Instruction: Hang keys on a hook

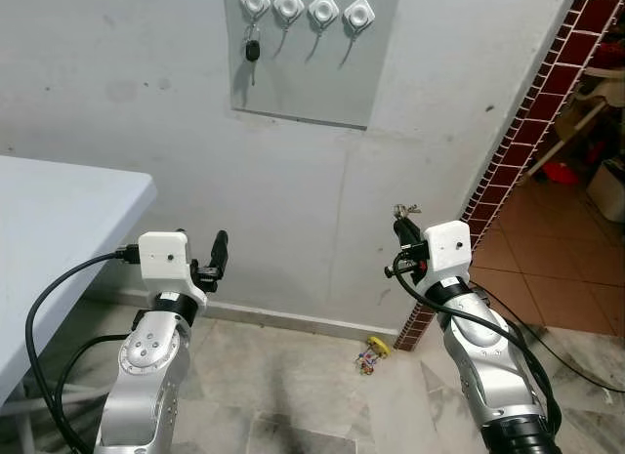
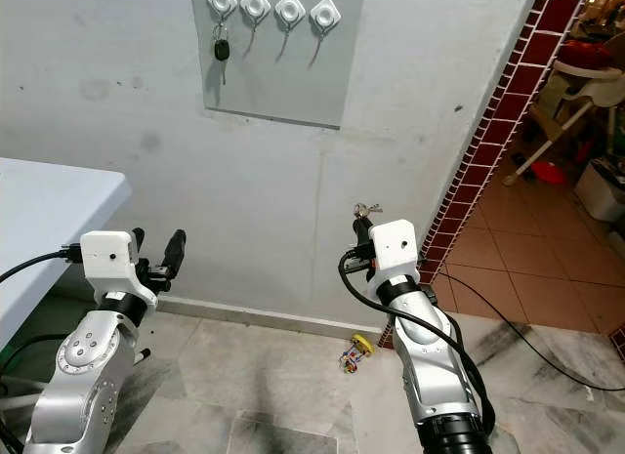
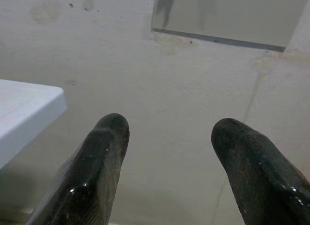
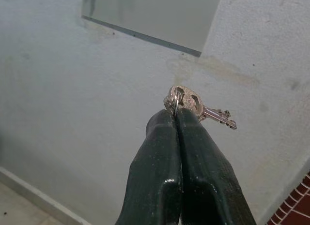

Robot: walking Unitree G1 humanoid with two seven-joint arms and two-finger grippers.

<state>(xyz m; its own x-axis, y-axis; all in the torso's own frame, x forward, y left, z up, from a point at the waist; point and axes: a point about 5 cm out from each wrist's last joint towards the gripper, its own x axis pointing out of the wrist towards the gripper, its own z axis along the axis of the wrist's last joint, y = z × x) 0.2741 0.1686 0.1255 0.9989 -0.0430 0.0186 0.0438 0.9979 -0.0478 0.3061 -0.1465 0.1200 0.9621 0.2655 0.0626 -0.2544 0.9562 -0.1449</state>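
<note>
Your right claw [image 4: 175, 113] is nearest the lens in the right wrist view: both black fingers [image 4: 155, 162] pressed together, clamped on the ring of a silver key [image 4: 201, 108], blade sticking out sideways past the fingertips. In the head views you see that key [image 1: 405, 212] poking up above the right claw, held in front of the grey wall, nothing touching it but the fingers. Your left claw [image 3: 167, 130] is spread apart with nothing between the fingers [image 3: 104, 152], pointed at the same wall. The hook plate [image 1: 312, 78], a grey panel on the wall, is well above both claws and up to the left of the right claw, roughly midway between the two arms. It carries four white hooks [image 1: 308, 9] in a row. The hook nearest your left side already has a black car key [image 1: 253, 51] hanging from it; the other three hooks are bare. The white worktop [image 1: 59, 229] sits just left of the left claw, corner near the wrist. On the floor below and left of the right claw, near the skirting, lies a small yellow toy-like object [image 1: 372, 352]; you cannot tell what it is. A red-brick tiled wall edge [image 1: 508, 161] runs right of the right claw.
</note>
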